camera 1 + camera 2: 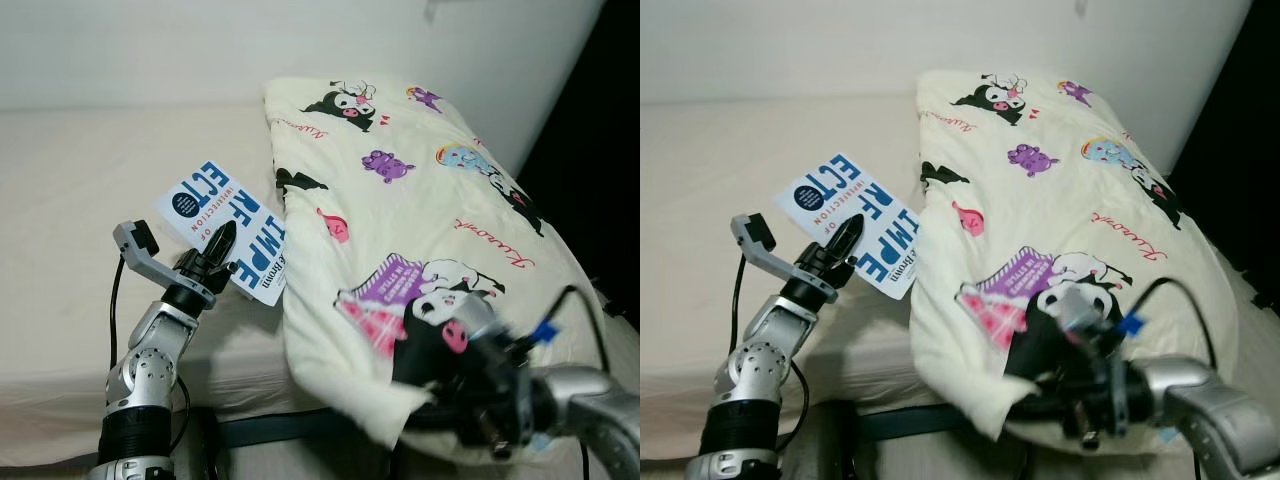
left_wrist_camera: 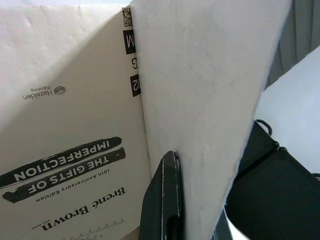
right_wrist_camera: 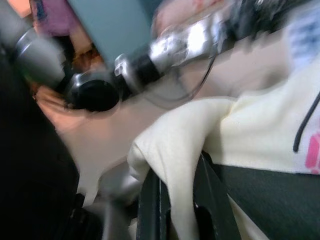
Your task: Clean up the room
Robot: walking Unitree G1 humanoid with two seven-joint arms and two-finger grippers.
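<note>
My left gripper is shut on a white book with blue lettering, held up tilted above the beige bed. In the left wrist view one black finger presses against the inside of the open book's cover. A cream pillow printed with cartoon characters lies along the bed's right side. Its near corner is pinched in my right gripper, which is shut on the fabric.
A white wall runs behind the bed. A dark gap lies to the right of the pillow. A dark strap runs along the bed's front edge, below the pillow.
</note>
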